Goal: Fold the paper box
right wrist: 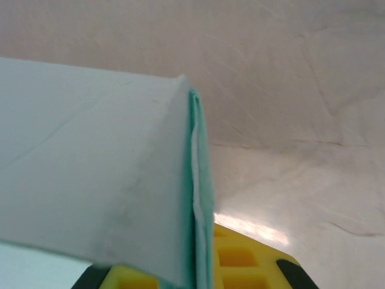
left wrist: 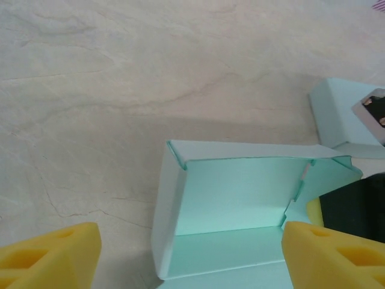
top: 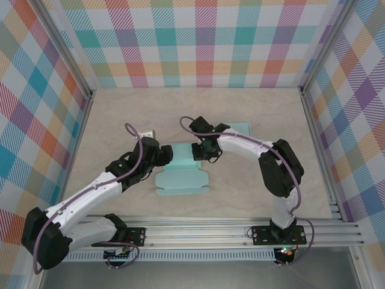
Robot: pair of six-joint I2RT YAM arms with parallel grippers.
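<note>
The pale mint paper box (top: 180,174) lay half-formed in the middle of the bench (top: 120,114), one creased wall folded upright. The left fingers (left wrist: 54,256) stood wide apart, holding nothing. The right fingers (right wrist: 240,265) pinched an upright wall.

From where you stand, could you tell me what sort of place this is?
Probably a robot lab cell: plaid walls, aluminium rails, and a pale table holding a teal paper box.
</note>
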